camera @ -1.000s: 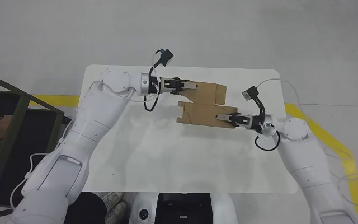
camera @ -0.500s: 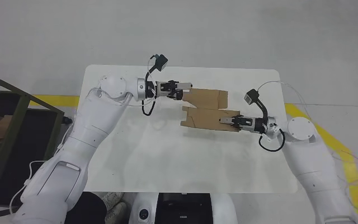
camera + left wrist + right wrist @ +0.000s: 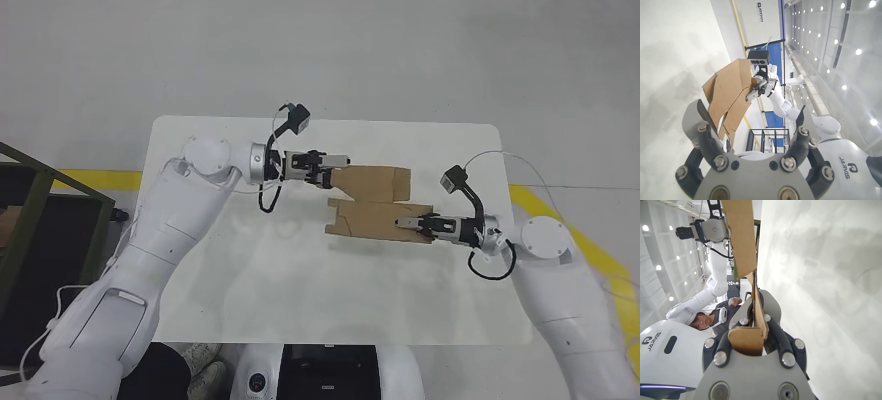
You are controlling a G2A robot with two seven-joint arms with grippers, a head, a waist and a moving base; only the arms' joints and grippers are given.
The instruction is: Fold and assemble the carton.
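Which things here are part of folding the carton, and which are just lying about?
In the job: carton, right gripper shut on it, left gripper open at its edge.
Lying about: dark rack beside the table, yellow floor line.

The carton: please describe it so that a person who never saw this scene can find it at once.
Look at the white table, toward its far half. Between the left gripper and the right gripper is the carton, a partly folded brown cardboard piece with flaps. It is the only brown thing there.
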